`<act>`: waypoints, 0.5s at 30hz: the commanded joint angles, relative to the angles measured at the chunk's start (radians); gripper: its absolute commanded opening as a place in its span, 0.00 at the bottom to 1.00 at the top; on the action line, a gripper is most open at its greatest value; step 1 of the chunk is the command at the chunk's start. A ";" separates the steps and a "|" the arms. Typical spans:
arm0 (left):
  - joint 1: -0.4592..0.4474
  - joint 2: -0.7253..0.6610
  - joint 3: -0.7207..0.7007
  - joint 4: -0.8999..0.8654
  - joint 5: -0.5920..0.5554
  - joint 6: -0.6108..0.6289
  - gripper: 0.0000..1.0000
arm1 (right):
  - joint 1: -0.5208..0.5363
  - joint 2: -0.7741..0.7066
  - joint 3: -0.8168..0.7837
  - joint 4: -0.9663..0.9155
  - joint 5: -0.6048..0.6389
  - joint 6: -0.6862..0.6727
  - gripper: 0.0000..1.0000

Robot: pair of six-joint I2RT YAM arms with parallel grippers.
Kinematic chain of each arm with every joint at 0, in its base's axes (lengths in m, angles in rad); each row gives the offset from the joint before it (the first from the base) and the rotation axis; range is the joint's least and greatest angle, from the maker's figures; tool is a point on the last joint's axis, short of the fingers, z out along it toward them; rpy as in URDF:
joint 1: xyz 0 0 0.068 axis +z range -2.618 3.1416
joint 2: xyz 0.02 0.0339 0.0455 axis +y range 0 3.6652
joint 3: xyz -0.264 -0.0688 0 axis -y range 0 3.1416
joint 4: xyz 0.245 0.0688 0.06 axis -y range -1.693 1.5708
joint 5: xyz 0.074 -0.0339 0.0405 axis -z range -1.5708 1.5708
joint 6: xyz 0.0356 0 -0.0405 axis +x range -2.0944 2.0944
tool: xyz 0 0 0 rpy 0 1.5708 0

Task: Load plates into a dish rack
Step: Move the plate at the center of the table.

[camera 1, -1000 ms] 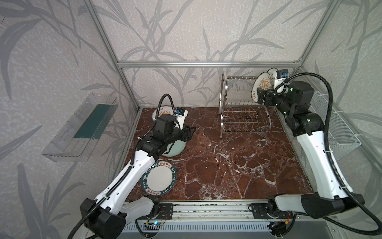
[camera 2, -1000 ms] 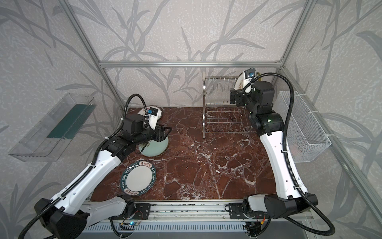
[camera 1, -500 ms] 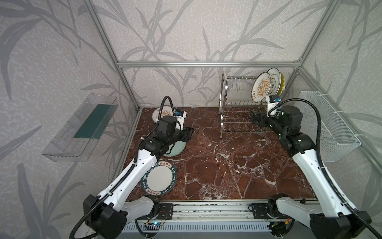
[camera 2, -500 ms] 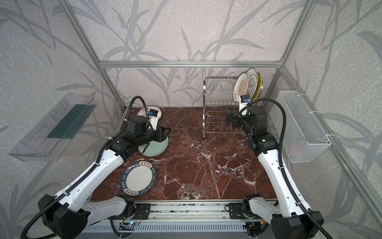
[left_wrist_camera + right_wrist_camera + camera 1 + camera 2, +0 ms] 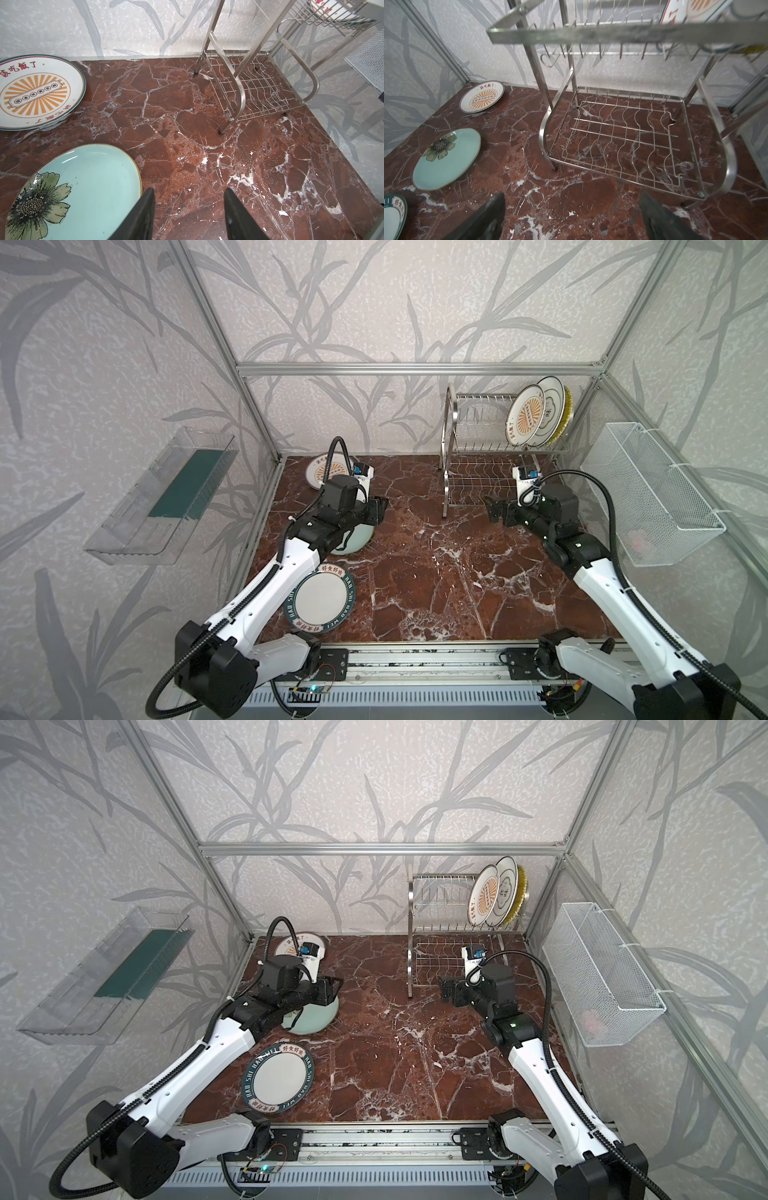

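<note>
Since a second ago our right arm has come down from the top tier of the dish rack (image 5: 450,435) and drawn back; the right gripper (image 5: 492,510) now hangs above the table (image 5: 436,572) just in front of the lower tier, released, jaws wide with nothing between them; our left arm has barely shifted. Three plates stand upright at the end of the top tier on the right arm's side: a sunburst plate (image 5: 525,416), the cloud-outline plate (image 5: 552,406) behind it, and the yellow plate (image 5: 566,410) last; three lie flat on the table, well apart from the rack: the pale green plate (image 5: 83,187), the teal-lettered plate (image 5: 322,597) nearer us, and the second sunburst plate (image 5: 35,93) by the back wall. Our left gripper (image 5: 189,199) hovers at the green plate's rim, jaws partly parted and empty in the left wrist view; so we judge the green plate is next. To do it well we should lower until one jaw slips under the rim and the other lies on the glazed face; close firmly, since the glaze looks slippery; lift with a tilt so the edge clears the table; then set it upright in a free slot beside the sunburst plate; the right arm ought to keep clear of the path, or take a handover.
</note>
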 commanded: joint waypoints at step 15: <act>0.005 0.056 -0.033 0.006 -0.032 -0.022 0.52 | 0.121 0.088 -0.160 0.164 -0.059 0.128 1.00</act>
